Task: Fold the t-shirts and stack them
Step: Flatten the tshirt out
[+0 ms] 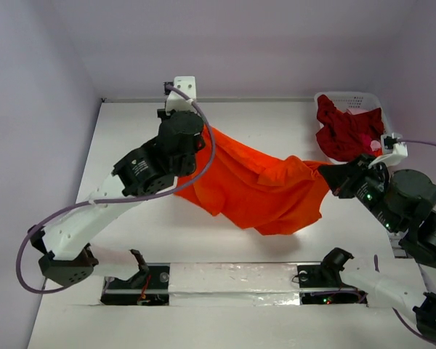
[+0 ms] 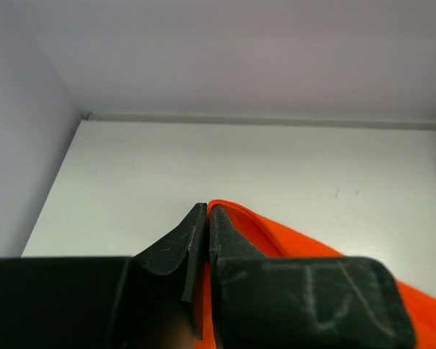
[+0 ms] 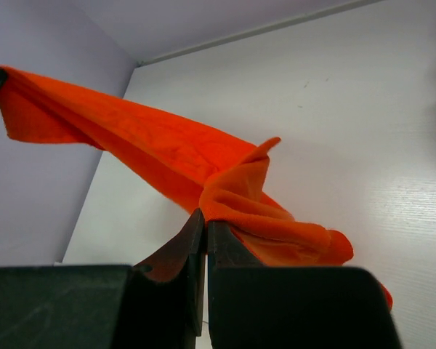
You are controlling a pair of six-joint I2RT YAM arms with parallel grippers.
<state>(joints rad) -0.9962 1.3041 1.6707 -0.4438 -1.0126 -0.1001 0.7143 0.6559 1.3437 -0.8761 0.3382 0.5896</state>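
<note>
Light even and diffuse, from overhead. Scene bright; white worktop (image 1: 225, 247) near washed out, no hard glare. Soft shadow under the hanging orange shirt (image 1: 261, 189) and beneath the arms (image 1: 94, 211). Overhead view sharp throughout. Wrist views: left hand (image 2: 207, 209) and right hand (image 3: 205, 216) close to lens, dark, soft-edged, little detail; cloth folds beyond read clear. Walls (image 1: 29, 109) tinted pale lilac

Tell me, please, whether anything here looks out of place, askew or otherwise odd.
The orange t-shirt hangs bunched and twisted between the left gripper and right gripper, both shut on it, rather than spread flat. The crimson shirts sit crumpled in the white basket. Nothing looks damaged or spilled.
</note>
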